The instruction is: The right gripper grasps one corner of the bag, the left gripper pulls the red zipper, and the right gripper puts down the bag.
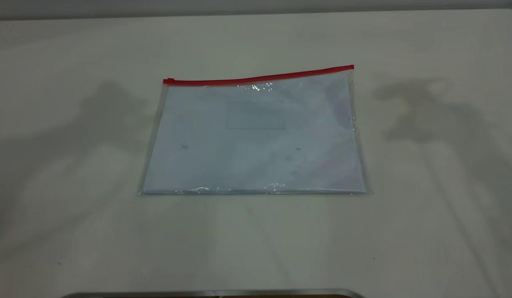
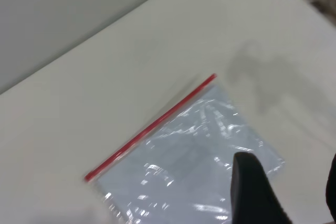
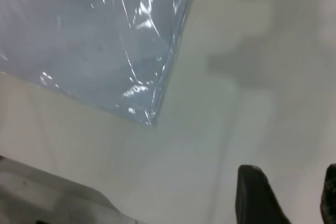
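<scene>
The bag, a flat clear pouch holding white sheets, lies flat mid-table. Its red zipper runs along the far long edge, with the small slider tab at the left end and the red-tipped corner at the right. Neither arm shows in the exterior view, only their shadows. In the left wrist view my left gripper hangs open above the bag, away from the red zipper. My right gripper is open over bare table, apart from a corner of the bag.
The white table stretches wide on all sides of the bag. A metal rim lies at the near edge. A grey base part shows in the right wrist view.
</scene>
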Available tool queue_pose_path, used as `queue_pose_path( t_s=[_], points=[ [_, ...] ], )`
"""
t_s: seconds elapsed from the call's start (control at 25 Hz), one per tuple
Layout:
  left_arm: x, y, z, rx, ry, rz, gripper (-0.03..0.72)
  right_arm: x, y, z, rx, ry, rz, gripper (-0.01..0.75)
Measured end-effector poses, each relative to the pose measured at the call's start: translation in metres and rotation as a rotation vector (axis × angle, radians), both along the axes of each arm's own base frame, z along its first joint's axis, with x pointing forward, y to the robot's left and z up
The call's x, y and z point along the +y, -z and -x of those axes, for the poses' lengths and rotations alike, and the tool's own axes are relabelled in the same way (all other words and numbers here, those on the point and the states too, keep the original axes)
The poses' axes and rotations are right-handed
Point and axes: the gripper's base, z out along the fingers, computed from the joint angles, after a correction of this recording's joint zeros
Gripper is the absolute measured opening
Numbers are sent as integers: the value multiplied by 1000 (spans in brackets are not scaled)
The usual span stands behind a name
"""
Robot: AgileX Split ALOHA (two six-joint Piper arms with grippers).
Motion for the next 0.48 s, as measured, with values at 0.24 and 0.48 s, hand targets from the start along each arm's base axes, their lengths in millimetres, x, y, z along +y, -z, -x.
queue_pose_path(
  t_s=[0.24, 0.48],
  points=[
    [9, -16, 40, 13, -171, -102, 409, -5, -67, 65, -150, 10, -50, 342],
    [19, -6, 87, 75, -278, -160, 409, -17, -99, 160, -266, 6, -59, 342]
  ],
)
